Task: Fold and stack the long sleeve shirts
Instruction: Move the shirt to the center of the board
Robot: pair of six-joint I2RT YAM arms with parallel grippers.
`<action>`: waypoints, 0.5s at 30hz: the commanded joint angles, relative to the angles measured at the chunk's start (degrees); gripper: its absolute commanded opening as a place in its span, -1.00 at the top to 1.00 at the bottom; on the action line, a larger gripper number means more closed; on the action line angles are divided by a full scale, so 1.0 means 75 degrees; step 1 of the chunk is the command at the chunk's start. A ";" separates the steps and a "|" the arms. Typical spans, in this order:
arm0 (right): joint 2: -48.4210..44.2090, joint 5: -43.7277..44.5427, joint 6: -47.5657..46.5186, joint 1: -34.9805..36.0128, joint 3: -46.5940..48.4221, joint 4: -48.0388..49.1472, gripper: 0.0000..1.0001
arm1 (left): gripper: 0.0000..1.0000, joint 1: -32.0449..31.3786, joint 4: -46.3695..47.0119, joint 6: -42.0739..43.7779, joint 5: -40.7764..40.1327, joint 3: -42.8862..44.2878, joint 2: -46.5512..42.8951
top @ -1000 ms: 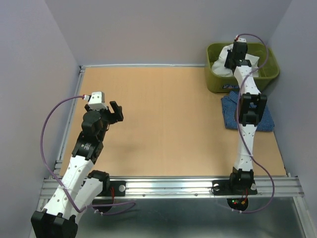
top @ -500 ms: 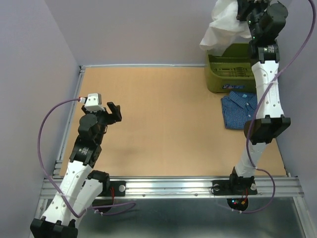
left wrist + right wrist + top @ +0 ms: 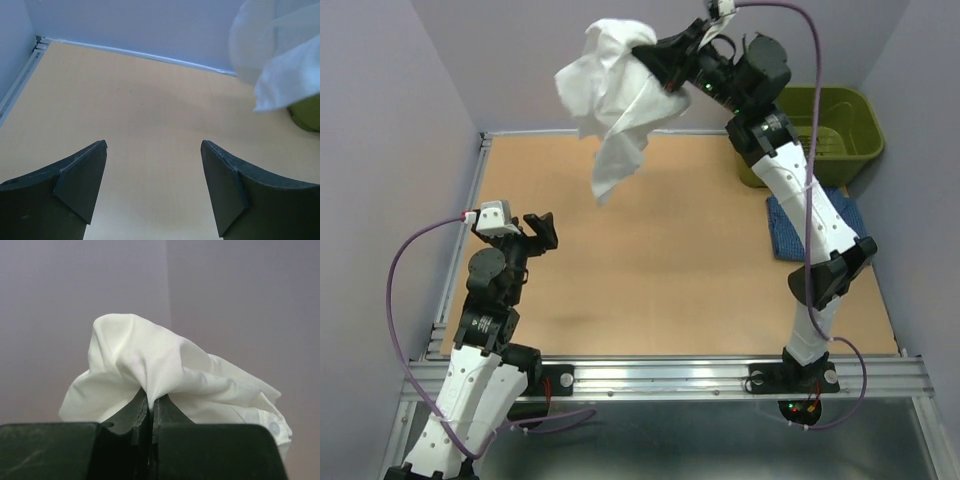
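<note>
The white shirt (image 3: 615, 95) is up in the air, bunched into a wad right at the tips of the right gripper (image 3: 655, 62), which is pinched tight on a fold of the cloth. From there it hangs down and away, so the long axis runs roughly vertical, with a loose tail pointing at the table (image 3: 670, 270). The right wrist cam shows a small button at the wad's lower right edge. The blue shirt (image 3: 782, 228) lies flat well below that gripper, back along its arm, just beside the green bin (image 3: 850, 110) and partly hidden. The left gripper (image 3: 542, 230) sits low with its jaws wide apart and nothing between them, and the white cloth is ahead of it, up and to the right.
</note>
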 commanded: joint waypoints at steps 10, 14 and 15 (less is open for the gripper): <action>-0.2949 0.3456 -0.0124 0.0680 -0.7968 0.1128 -0.44 | -0.73 0.0030 0.0332 -0.0050 -0.0365 -0.0154 -0.0511; -0.3981 0.5030 -0.0324 0.0668 -0.9178 0.0426 -0.73 | -0.73 0.0030 0.0355 -0.0050 -0.0237 -0.0143 -0.0348; -0.4203 0.5171 -0.0254 0.0668 -0.9249 -0.0086 -0.76 | -0.74 0.0030 0.0367 -0.0050 -0.0121 -0.0143 -0.0278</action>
